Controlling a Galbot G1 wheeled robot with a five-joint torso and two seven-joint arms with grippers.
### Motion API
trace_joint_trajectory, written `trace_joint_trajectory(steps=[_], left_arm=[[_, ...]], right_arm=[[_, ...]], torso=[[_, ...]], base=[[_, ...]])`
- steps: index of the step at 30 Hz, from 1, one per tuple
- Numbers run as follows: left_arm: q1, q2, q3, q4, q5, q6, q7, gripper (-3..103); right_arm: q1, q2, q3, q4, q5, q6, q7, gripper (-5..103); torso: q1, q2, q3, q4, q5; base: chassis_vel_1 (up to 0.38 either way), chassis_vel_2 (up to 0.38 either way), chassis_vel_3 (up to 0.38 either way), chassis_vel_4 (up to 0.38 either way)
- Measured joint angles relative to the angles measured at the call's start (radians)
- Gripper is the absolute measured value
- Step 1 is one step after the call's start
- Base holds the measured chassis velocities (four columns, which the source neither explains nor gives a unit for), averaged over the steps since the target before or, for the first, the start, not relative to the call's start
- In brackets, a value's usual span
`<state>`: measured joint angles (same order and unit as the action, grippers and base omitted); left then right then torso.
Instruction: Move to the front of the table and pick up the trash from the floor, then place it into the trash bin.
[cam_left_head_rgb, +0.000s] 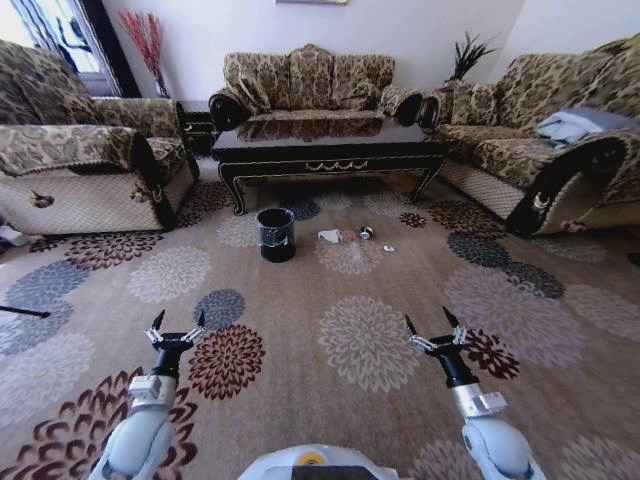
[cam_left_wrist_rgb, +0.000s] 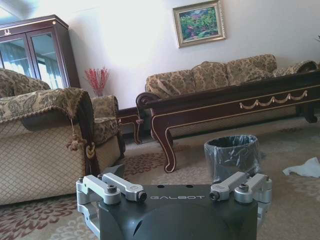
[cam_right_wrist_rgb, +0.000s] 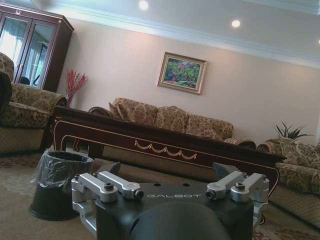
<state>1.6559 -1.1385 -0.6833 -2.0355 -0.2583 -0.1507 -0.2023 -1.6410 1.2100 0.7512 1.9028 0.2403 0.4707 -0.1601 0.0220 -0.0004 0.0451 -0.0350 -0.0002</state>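
The trash (cam_left_head_rgb: 345, 237) lies on the carpet (cam_left_head_rgb: 330, 340) at twelve o'clock, just before the table (cam_left_head_rgb: 330, 150), with the bin (cam_left_head_rgb: 276, 233) near it at eleven. Left gripper (cam_left_head_rgb: 175, 325) and right gripper (cam_left_head_rgb: 433, 325) hang wide open, empty. Approach step: driving closer seems needed before any grasp.

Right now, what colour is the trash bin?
Black, lined with a clear plastic bag; the trash bin shows best in the left wrist view.

Dark-brown table (cam_left_head_rgb: 330, 150) with gold trim; black trash bin (cam_left_head_rgb: 276, 235); white paper (cam_left_head_rgb: 329, 236); floral-patterned beige carpet (cam_left_head_rgb: 330, 300).
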Motion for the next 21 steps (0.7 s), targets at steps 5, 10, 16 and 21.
trace_joint_trajectory(steps=[5,10,16,21], left_arm=[[0.002,0.001,-0.005,-0.002,0.000,0.000,0.000,100],[0.001,0.000,-0.005,0.000,0.003,0.000,0.000,100],[-0.004,-0.006,0.004,0.007,0.009,0.001,0.000,100],[-0.002,-0.006,0.009,0.007,0.013,0.014,0.003,100]], right_arm=[[0.000,0.004,-0.002,0.002,-0.004,0.000,0.000,100],[-0.003,0.006,-0.002,0.002,-0.009,-0.001,0.000,100],[-0.003,0.009,-0.004,0.002,-0.015,-0.002,0.001,100],[-0.001,0.010,-0.007,0.002,-0.016,-0.007,0.003,100]], torso=[[0.000,0.000,0.000,0.0001,0.0001],[0.000,0.000,0.001,0.0000,0.0002],[0.000,0.000,0.001,0.0001,0.0001],[0.000,0.000,0.001,0.0000,0.0002]], base=[[-0.180,0.182,0.192,-0.172],[-0.176,0.182,0.181,-0.189],[-0.176,0.172,0.176,-0.185],[-0.191,0.179,0.182,-0.200]])
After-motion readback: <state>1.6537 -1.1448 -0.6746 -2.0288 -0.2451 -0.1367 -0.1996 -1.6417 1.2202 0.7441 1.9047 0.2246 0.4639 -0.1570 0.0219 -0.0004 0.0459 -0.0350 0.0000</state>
